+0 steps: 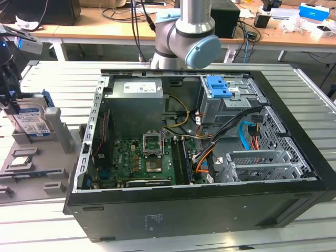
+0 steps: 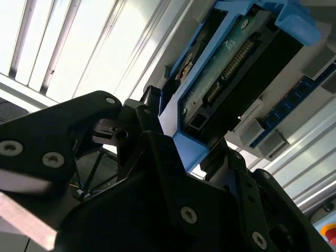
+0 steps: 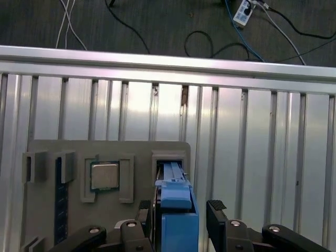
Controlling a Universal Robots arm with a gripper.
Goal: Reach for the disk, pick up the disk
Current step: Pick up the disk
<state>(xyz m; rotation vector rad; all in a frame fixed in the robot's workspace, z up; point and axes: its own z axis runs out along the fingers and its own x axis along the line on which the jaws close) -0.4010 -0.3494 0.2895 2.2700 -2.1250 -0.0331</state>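
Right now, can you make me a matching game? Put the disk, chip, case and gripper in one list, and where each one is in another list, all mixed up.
Things:
1. disk
2. chip
3. case
4. gripper

Places:
A. lying flat in a pocket of the holder
B. open, insides showing, on the table
C. straddling the disk
D. standing on edge in a holder slot

Pairs: 1-D, 2-A, 3-B, 4-C
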